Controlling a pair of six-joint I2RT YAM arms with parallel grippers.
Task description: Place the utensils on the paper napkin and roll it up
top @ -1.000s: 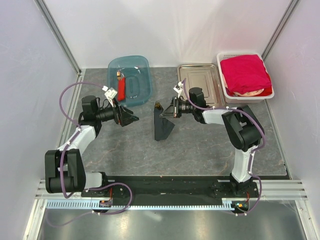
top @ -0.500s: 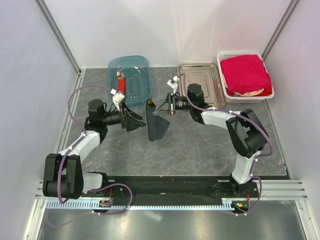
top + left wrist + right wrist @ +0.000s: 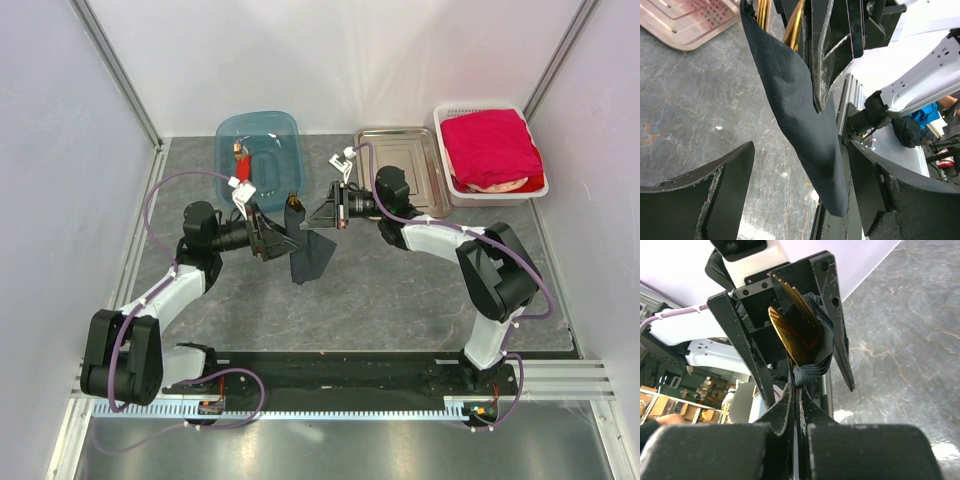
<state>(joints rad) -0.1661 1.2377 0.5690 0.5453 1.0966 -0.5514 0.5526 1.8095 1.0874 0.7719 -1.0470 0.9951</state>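
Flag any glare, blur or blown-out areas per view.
Top external: even light, sharp, sheen on steel tray. Left wrist: paper napkin crisp, upper right blown out white. Right wrist: utensils sharp with glints, right tool dark and soft up close.

Robot lab cell: white panel walls (image 3: 330, 60), aluminium frame posts (image 3: 116, 70), slotted mounting rail (image 3: 330, 408).

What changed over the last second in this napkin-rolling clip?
The right gripper, still shut on the napkin wrapped round the utensils, carried the bundle left and slightly toward the back. The left gripper swung right to meet it; its open jaws now straddle the hanging napkin, not yet closed. Tub, tray and basket of red cloth stayed put.
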